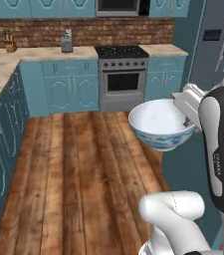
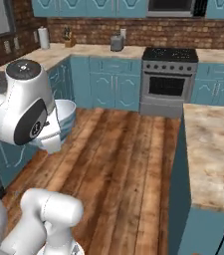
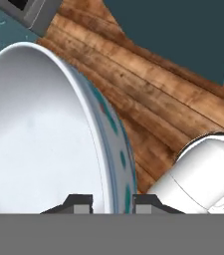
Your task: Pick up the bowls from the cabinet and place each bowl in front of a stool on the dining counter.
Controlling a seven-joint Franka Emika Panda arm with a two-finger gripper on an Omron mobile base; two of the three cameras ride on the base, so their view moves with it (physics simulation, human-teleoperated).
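1. The gripper (image 3: 113,201) is clamped on the rim of a white bowl (image 3: 39,144) with a blue pattern outside; one finger sits inside the wall, the other outside.
2. The bowl (image 1: 161,124) hangs in the air above the wooden plank floor (image 1: 83,174), mouth up and slightly tilted, clear of any surface.
3. To the right, the dining counter (image 2: 213,149) with its mottled beige top stands near the arm.
4. Farther back, the stove (image 1: 122,74) sits between teal base cabinets (image 1: 68,84).
5. Against the brick wall, a toaster (image 1: 66,42) and knife block (image 1: 9,45) rest on the pale countertop.
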